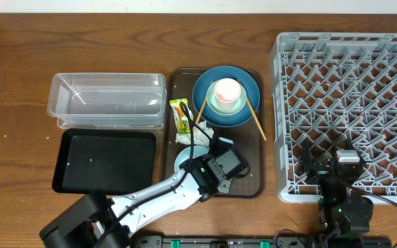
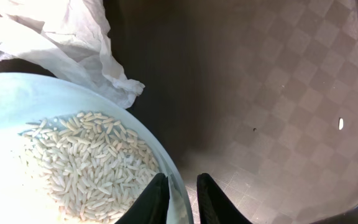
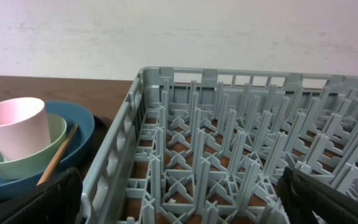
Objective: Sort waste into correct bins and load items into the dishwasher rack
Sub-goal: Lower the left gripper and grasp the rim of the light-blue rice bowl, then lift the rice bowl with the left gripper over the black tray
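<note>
The small pale blue-white bowl [image 1: 183, 160] holds white rice [image 2: 86, 162] and sits at the front left of the brown serving tray. My left gripper [image 2: 182, 194] straddles its rim, one finger inside and one outside, closing on it; it also shows in the overhead view [image 1: 214, 164]. The crumpled napkin [image 2: 61, 37] lies just behind the bowl, and the yellow-green wrapper [image 1: 180, 114] behind that. The pink cup [image 1: 226, 93] stands in the mint-green bowl [image 3: 23, 163] on the blue plate [image 1: 245, 110], with chopsticks [image 1: 256, 117] across it. My right gripper [image 3: 179, 199] is open and empty over the dishwasher rack [image 1: 350, 103].
The clear tub [image 1: 107, 100] and the black tray [image 1: 105, 160] lie left of the brown serving tray [image 1: 248, 182]. One loose rice grain [image 2: 340, 124] lies on the serving tray's floor. The rack's upright pegs [image 3: 229, 137] fill the space under my right gripper.
</note>
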